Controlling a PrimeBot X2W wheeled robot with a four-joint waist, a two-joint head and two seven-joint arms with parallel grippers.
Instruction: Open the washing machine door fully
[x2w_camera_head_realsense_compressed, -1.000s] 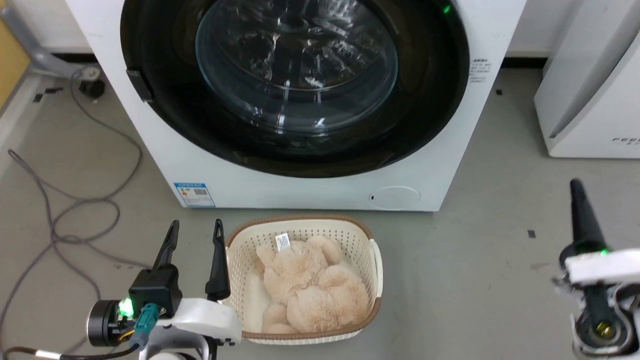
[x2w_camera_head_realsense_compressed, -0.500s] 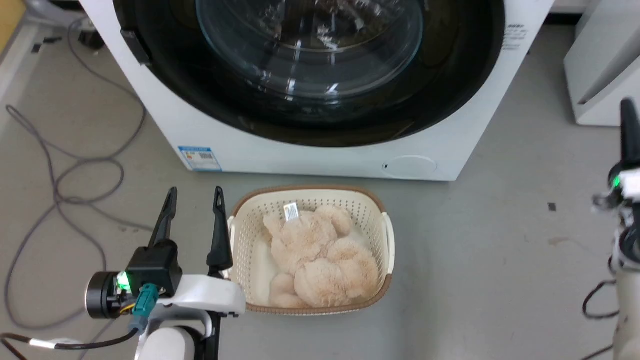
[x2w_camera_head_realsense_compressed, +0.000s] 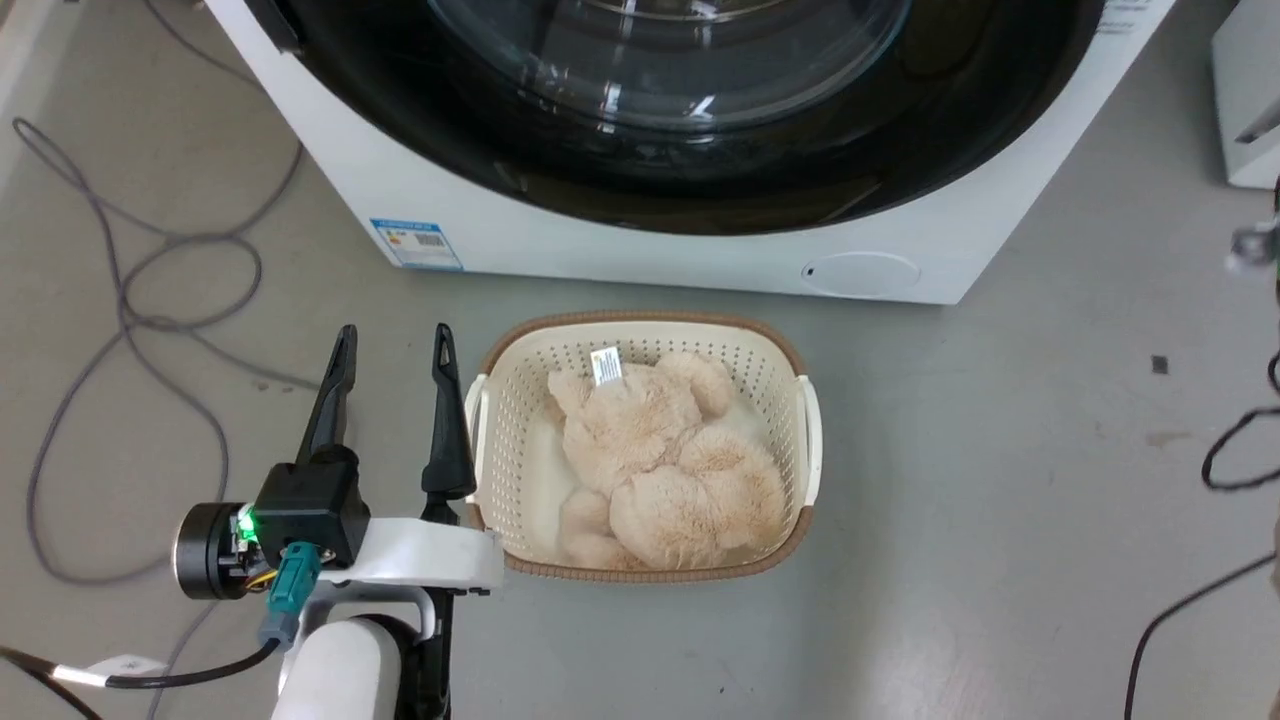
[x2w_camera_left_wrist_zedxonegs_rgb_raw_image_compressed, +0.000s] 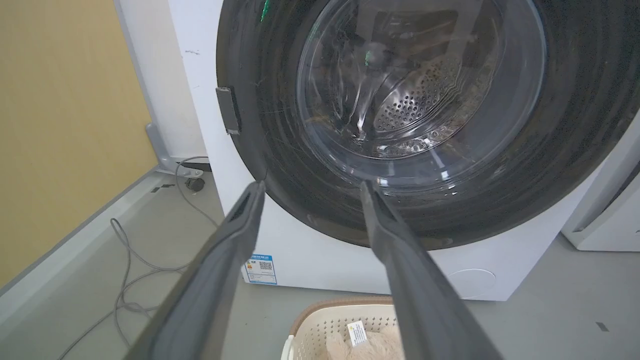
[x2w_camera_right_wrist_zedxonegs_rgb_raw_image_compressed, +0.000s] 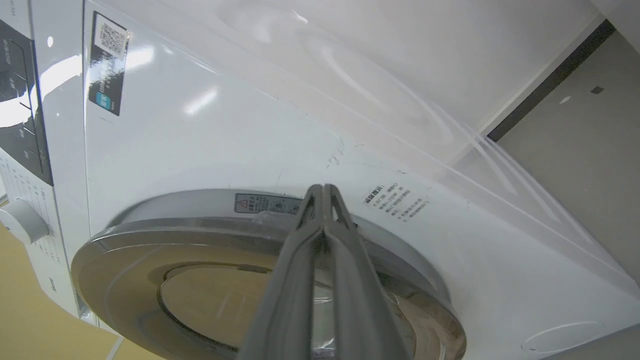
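On my head view, the washing machine door (x2w_camera_head_realsense_compressed: 700, 190) has a glossy black rim around clear glass, set in a white cabinet (x2w_camera_head_realsense_compressed: 640, 262) with a small blue-and-white sticker (x2w_camera_head_realsense_compressed: 415, 243). The floor (x2w_camera_head_realsense_compressed: 1000, 480) is plain pale grey, crossed by grey cables (x2w_camera_head_realsense_compressed: 123, 305). A cream basket (x2w_camera_head_realsense_compressed: 495, 420), dotted with rows of small holes and edged in brown, holds a beige plush toy (x2w_camera_head_realsense_compressed: 660, 470). My left gripper (x2w_camera_head_realsense_compressed: 395, 335) has 2 black fingers (x2w_camera_head_realsense_compressed: 335, 392); a green light (x2w_camera_head_realsense_compressed: 243, 522) glows on its wrist. On my left wrist view, a wall (x2w_camera_left_wrist_zedxonegs_rgb_raw_image_compressed: 60, 125) is mustard yellow.

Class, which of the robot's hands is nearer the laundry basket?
Left. The left hand hangs just beside the left rim of the laundry basket; the right hand, shut, points at the washing machine door, up on the machine.
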